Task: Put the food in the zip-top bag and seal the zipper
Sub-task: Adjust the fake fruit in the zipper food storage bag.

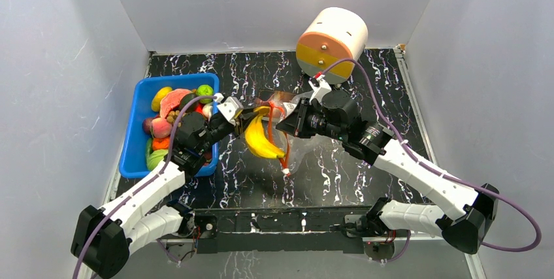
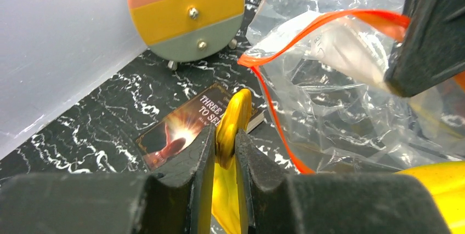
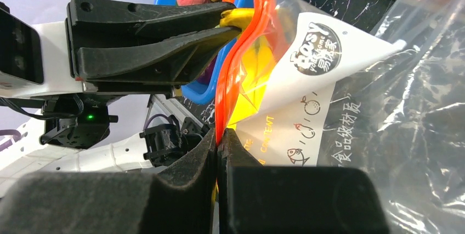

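Yellow banana [image 1: 261, 142] in outstretched left tool [image 2: 225, 145]

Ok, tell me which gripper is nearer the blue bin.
Left. The left gripper holds the banana just off the blue bin's right edge; the right gripper sits farther right, pinching the zip-top bag's red rim.

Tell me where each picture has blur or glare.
Top external view: even light, all sharp, though the clear zip-top bag almost disappears against the marbled table. Left wrist view: the left gripper, pinching the banana, is soft near the lens; glare on the bag creases. Right wrist view: the right gripper is blurred up close; the bag's print is sharp.
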Robot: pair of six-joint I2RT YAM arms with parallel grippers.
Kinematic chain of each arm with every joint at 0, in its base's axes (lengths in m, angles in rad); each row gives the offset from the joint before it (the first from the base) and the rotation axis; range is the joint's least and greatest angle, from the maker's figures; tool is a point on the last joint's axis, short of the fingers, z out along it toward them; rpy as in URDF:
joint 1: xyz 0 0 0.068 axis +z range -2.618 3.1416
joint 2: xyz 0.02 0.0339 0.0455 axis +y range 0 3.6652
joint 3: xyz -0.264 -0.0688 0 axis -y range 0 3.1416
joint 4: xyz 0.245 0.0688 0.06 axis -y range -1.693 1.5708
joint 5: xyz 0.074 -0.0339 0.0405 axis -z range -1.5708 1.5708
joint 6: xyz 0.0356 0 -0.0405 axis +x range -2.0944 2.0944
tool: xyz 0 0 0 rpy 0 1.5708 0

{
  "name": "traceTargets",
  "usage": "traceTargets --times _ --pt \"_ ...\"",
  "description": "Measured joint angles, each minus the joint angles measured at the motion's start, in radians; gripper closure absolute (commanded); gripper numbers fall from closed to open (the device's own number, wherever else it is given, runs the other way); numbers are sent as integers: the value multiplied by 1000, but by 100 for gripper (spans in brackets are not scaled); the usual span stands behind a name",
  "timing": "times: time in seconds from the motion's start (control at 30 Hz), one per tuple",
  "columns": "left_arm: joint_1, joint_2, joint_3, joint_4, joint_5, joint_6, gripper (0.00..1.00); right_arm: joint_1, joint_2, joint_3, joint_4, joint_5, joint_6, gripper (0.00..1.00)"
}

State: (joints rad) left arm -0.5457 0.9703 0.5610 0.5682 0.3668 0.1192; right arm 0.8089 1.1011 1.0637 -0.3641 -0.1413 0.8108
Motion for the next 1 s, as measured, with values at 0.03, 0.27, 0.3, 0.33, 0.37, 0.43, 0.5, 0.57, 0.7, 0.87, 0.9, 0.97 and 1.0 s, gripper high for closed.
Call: traceTargets --times 0.03,0.27,0.3,0.33,0.37,0.43,0.5,0.57,0.7,0.87,0.9,0.97,1.0 --pt "-1 -1 5 -24 -6 23 100 0 0 0 2 0 0 100" --pt "-3 -5 50 -132 26 83 100 0 5 0 0 15 -15 100" --pt "-3 -10 54 -141 46 82 100 0 7 0 -1 24 -24 100" --pt "-3 -20 59 -155 73 82 100 0 9 0 -5 39 -31 100" --pt "-3 -35 61 -167 100 79 100 0 10 0 -8 51 -40 100" --pt "-3 -77 61 -190 151 66 100 0 10 0 -16 72 -55 100" --pt "-5 -119 61 -195 199 42 100 0 11 0 -24 87 -65 100" --pt "-6 -154 61 -195 244 8 100 0 12 0 -26 91 -73 100" --pt "-6 -196 58 -151 308 -86 100 0 12 0 -22 82 -75 100" --pt "-6 -250 -12 29 329 -191 100 0 8 -28 32 14 -49 100" --pt "-6 -250 -17 55 330 -204 100 0 6 -39 40 -6 -43 100" --pt "-6 -238 -17 116 329 -230 100 0 0 -55 54 -38 -34 100" --pt "-7 -232 -17 143 328 -240 100 0 -5 -63 60 -54 -27 100"
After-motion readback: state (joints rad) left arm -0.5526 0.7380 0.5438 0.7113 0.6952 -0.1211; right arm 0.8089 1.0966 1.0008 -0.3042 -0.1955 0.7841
